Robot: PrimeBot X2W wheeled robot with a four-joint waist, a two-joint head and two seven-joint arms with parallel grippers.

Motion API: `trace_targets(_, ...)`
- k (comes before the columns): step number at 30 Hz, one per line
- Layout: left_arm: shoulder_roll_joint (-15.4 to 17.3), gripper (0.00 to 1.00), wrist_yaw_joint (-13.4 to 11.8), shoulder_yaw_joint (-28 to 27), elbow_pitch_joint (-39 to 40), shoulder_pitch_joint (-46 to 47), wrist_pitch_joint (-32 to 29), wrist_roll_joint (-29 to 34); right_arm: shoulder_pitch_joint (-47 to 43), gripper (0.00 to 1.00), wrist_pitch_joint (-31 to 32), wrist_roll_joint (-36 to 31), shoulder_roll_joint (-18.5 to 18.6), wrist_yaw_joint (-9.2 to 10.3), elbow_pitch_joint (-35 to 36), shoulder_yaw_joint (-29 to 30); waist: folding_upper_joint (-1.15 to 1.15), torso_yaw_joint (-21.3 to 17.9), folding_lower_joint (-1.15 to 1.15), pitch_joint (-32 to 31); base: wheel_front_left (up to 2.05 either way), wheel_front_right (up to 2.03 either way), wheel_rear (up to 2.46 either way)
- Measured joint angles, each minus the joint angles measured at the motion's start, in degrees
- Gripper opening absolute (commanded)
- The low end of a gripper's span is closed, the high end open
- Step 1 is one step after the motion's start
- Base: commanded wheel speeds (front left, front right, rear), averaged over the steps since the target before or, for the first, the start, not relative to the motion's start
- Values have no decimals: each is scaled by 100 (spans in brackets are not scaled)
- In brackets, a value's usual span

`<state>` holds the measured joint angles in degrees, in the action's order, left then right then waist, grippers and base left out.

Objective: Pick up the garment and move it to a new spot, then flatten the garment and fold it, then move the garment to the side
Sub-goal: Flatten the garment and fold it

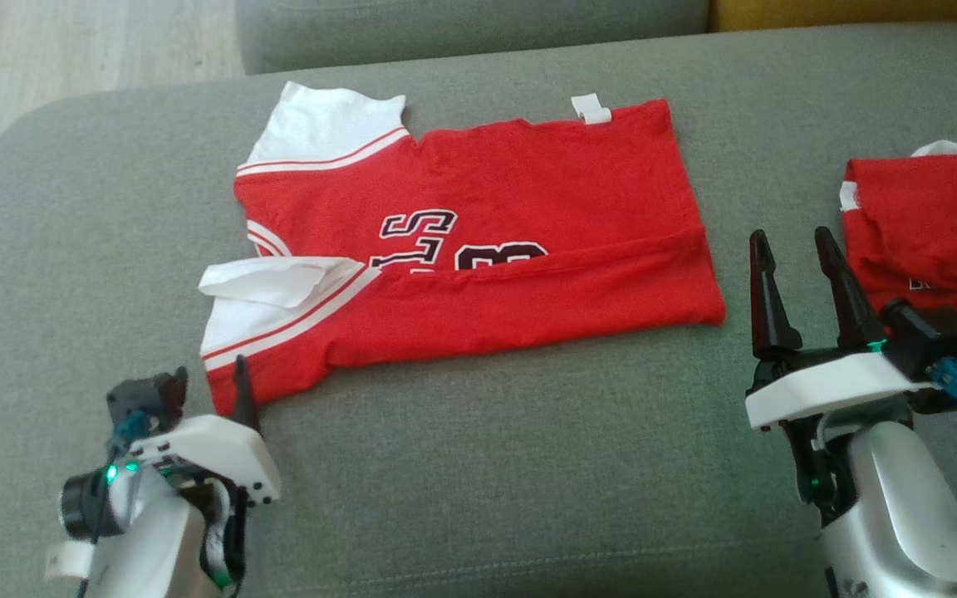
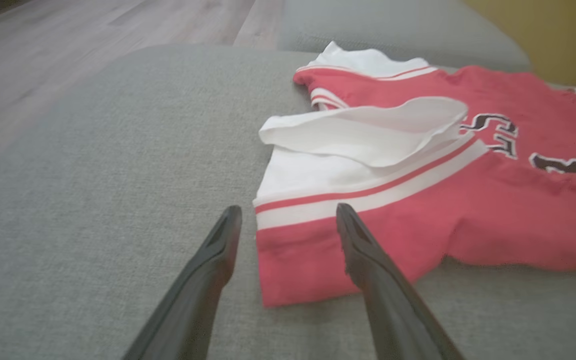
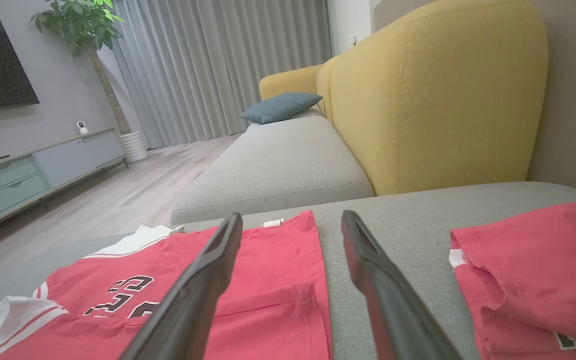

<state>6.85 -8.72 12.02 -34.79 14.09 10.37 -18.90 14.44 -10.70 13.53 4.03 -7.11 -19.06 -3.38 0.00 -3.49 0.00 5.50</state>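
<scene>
The red jersey [image 1: 528, 183] lies half-folded on the grey sofa cushion [image 1: 487, 465]. My left pincer [image 1: 211, 386] is spread at its near-left sleeve, my right pincer [image 1: 790, 241] spread beside its right hem. Light, limp cloth, I judge: pinch the doubled near corners.

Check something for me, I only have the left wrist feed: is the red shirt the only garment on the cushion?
Observer: No. A second red garment lies bunched on the robot's right, apart from the shirt.
Operator: Where's the right gripper?
Observer: The right gripper is open and empty, over bare cushion between the shirt's hem and that second garment.
Operator: Does the fold reach the hem?
Observer: Yes, the near side is folded over along the whole body, right to the hem.
</scene>
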Motion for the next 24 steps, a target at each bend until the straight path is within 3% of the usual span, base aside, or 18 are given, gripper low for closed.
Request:
trace_targets(6, 112, 100, -13, 20, -750, 396, -376, 12, -4, 100, 64, -2, -34, 0, 120, 52, 0, -126, 0, 188, 0, 0, 0)
trace_targets(14, 153, 99, 361, 127, -1237, 808, -523, 9, -2, 100, 74, -51, -56, 0, 168, 257, 0, -235, 0, 354, 0, 0, 0)
trace_targets(15, 154, 7, 404, 151, -1285, 854, -523, 7, -2, 100, 124, -60, -57, 0, 159, 305, 0, -237, 0, 363, 0, 0, 0)
trace_targets(16, 154, 0, 432, 170, -1322, 889, -522, -15, -2, 100, 178, -100, -58, 0, 133, 357, 0, -233, 0, 368, 0, 0, 0)
trace_targets(24, 118, 0, 409, 265, -1335, 992, 47, 43, 19, 100, 755, -121, -82, 0, -390, 569, 0, -30, 0, 393, 0, 0, 0)
